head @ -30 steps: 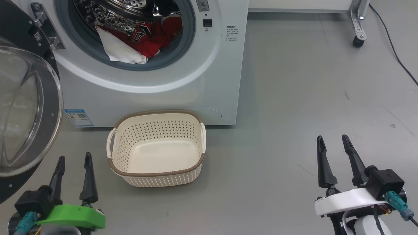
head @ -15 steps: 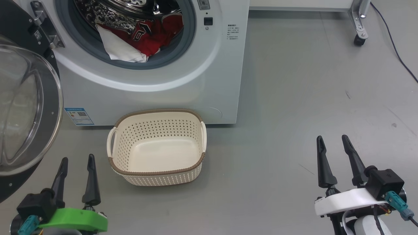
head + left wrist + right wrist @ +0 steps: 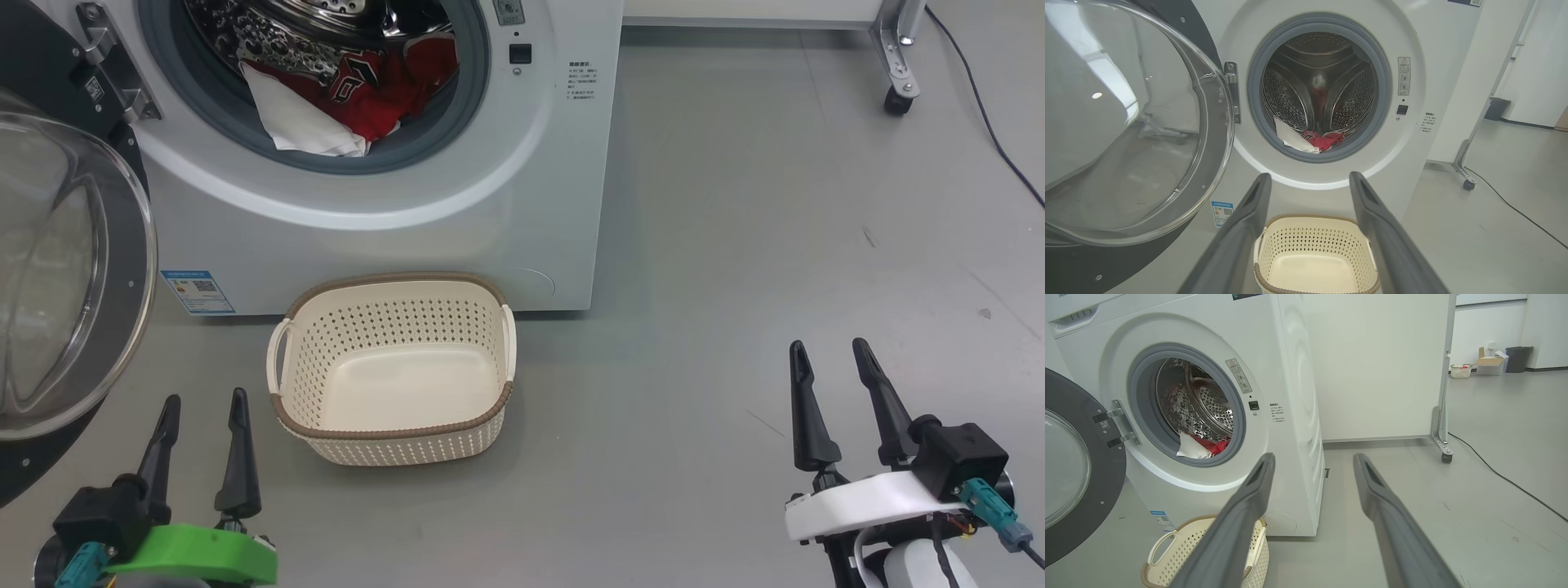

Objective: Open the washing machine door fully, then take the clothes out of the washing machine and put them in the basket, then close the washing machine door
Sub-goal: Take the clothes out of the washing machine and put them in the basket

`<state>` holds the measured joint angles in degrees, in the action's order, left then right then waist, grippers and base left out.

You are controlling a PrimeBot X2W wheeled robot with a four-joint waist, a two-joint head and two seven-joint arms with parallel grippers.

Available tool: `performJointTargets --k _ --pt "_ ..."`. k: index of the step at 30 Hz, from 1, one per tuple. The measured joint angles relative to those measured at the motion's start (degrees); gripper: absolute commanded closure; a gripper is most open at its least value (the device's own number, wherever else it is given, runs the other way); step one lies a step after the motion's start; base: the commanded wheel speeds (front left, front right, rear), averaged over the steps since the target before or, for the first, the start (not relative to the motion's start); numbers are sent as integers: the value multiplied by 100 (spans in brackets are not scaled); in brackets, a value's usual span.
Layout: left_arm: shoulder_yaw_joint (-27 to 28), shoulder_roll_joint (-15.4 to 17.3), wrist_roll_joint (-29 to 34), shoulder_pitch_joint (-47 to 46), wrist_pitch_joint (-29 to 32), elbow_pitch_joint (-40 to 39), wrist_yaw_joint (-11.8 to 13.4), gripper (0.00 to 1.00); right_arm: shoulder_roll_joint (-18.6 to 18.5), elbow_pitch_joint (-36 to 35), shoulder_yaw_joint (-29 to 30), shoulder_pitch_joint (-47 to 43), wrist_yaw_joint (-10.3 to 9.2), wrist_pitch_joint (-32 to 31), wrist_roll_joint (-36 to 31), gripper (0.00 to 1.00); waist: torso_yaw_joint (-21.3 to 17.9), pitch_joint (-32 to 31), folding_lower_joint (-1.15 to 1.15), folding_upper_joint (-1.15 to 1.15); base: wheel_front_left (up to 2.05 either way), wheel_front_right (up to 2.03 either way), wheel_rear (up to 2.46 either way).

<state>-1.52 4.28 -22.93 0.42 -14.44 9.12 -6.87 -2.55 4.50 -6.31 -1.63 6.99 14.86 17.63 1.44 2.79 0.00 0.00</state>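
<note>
Door (image 3: 77,269) is recorded swung wide on its hinge at the left of the washer (image 3: 424,212), with the glass bowl bulging toward the head camera. Clothes (image 3: 359,102) are seen inside the drum (image 3: 1290,98), heaped low at the front against the grey gasket (image 3: 469,98): a white cloth on the left, a red jersey with a black-and-white number beside it, and more red behind.

Basket (image 3: 392,280) is set on the floor (image 3: 694,245) just in front of the washer, below the opening. Whether its back rim touches the front panel cannot be told. A blue label (image 3: 197,292) is noted on the panel to its left.

Left gripper (image 3: 205,398) is held well above the floor, short of the basket and higher than it, with fingers spread and pointing at the washer. Right gripper (image 3: 827,345) is held well above the floor at the right, well apart from the basket and over bare floor, with fingers likewise spread.

A caster (image 3: 896,102) and a dark cable (image 3: 988,122) are noted on the floor at far right.
</note>
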Motion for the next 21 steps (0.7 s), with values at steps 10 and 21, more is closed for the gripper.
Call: performJointTargets --k 10,21 --pt "-116 -10 -77 18 0 -114 -3 0 1 19 -25 0 0 0 1 0 -3 -22 0 0 13 -13 0" --pt "-121 0 -126 84 0 -220 -5 0 3 31 -32 0 0 0 1 0 6 -19 0 0 56 -56 0"
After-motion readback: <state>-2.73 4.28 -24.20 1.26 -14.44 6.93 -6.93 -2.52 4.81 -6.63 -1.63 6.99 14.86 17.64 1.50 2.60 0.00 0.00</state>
